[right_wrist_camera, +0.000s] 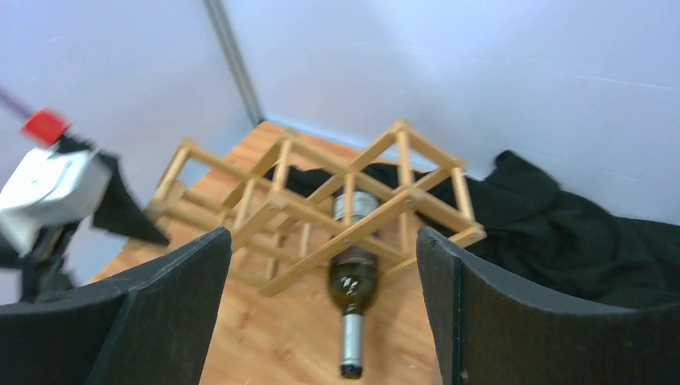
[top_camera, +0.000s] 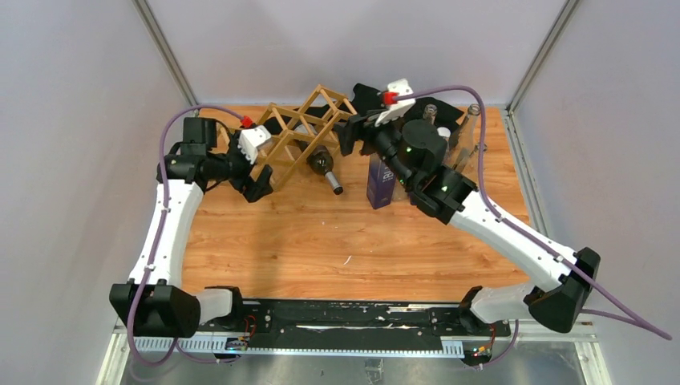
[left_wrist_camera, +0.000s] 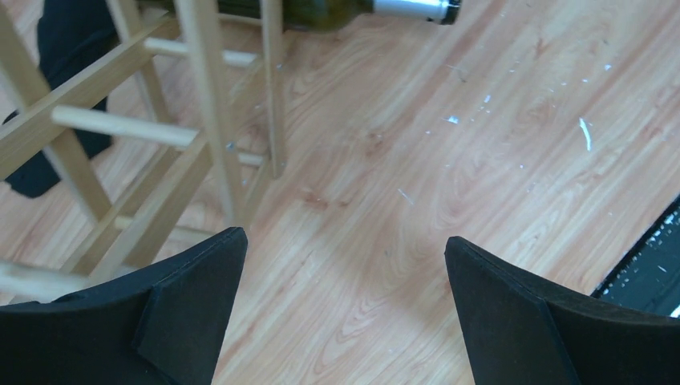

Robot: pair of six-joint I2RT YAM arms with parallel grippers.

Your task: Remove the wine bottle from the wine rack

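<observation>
The wine rack (top_camera: 301, 128), a light wood lattice, stands at the back of the table; it also shows in the right wrist view (right_wrist_camera: 321, 200) and the left wrist view (left_wrist_camera: 160, 136). A dark green wine bottle (top_camera: 324, 166) lies in a lower cell, its silver-capped neck pointing toward the table front, also seen in the right wrist view (right_wrist_camera: 351, 281) and at the top of the left wrist view (left_wrist_camera: 361, 10). My left gripper (left_wrist_camera: 345, 257) is open and empty by the rack's left end (top_camera: 258, 186). My right gripper (right_wrist_camera: 321, 273) is open, just right of the rack (top_camera: 346, 136), facing the bottle.
A black cloth (right_wrist_camera: 561, 233) lies behind and right of the rack. A dark blue box (top_camera: 381, 180) stands on the table right of the bottle. Clear glass vessels (top_camera: 465, 132) stand at the back right. Grey walls close off the back and sides.
</observation>
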